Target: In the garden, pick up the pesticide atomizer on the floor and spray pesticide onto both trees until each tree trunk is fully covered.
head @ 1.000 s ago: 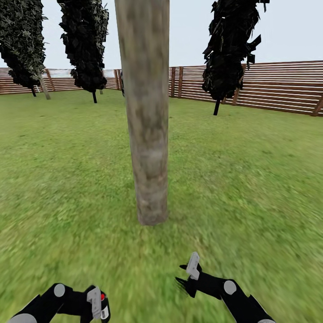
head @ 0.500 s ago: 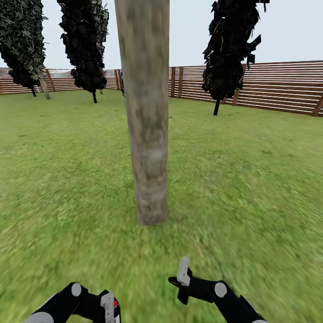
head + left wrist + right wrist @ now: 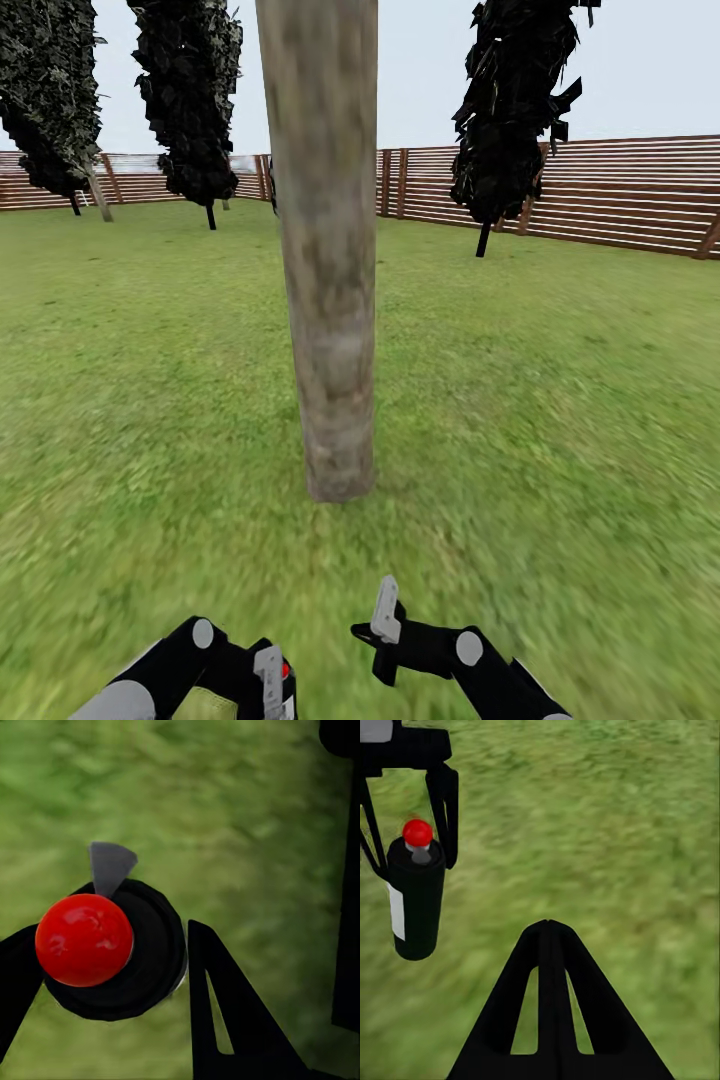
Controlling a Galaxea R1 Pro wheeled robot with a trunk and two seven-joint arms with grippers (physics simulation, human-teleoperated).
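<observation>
My left gripper (image 3: pixel 412 776) pinches the pesticide atomizer (image 3: pixel 414 900), a black can with a white label and a red cap (image 3: pixel 84 939), upright and clear of the grass. My right gripper (image 3: pixel 551 937) has its fingers pressed together, holding nothing. Ahead on the lawn (image 3: pixel 560 400) stands one thick grey-tan tree trunk (image 3: pixel 325 250); I see no spray on it. So pickup looks done, spraying both trees remains. How full the can is, I cannot tell.
</observation>
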